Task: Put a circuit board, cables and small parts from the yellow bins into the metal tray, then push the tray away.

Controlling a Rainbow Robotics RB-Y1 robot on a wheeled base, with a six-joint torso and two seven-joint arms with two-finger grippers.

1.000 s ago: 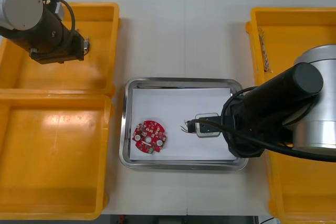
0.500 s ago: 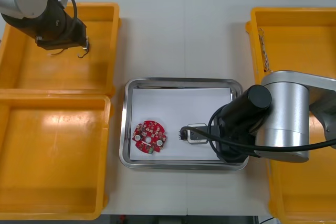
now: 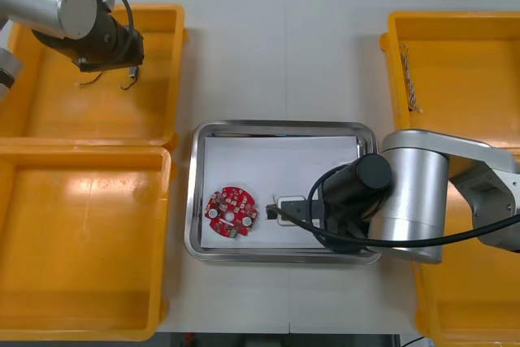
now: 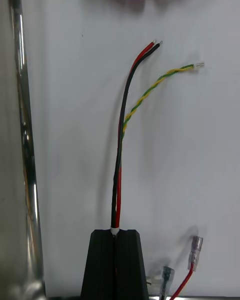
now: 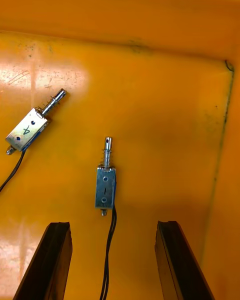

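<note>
Tabletop [image 3: 244, 54]: light, plain, with a thin seam [image 3: 284, 79] running from the far edge toward the middle.

On my left, two yellow bins lie directly on it, one behind the other and touching: far-left bin [image 3: 81, 115], near-left bin [image 3: 81, 241].

On my right, the far-right bin [image 3: 463, 71] sits against that edge, with the near-right bin [image 3: 467, 302] closer to me. I cannot see where those two meet.

Between the two sides lies the metal tray [image 3: 195, 193], long side across, white inside, shiny rim. Its left rim is just beside the left bins, level with their join, with a narrow strip of bare tabletop between. A wide bare stretch lies beyond the tray.
</note>
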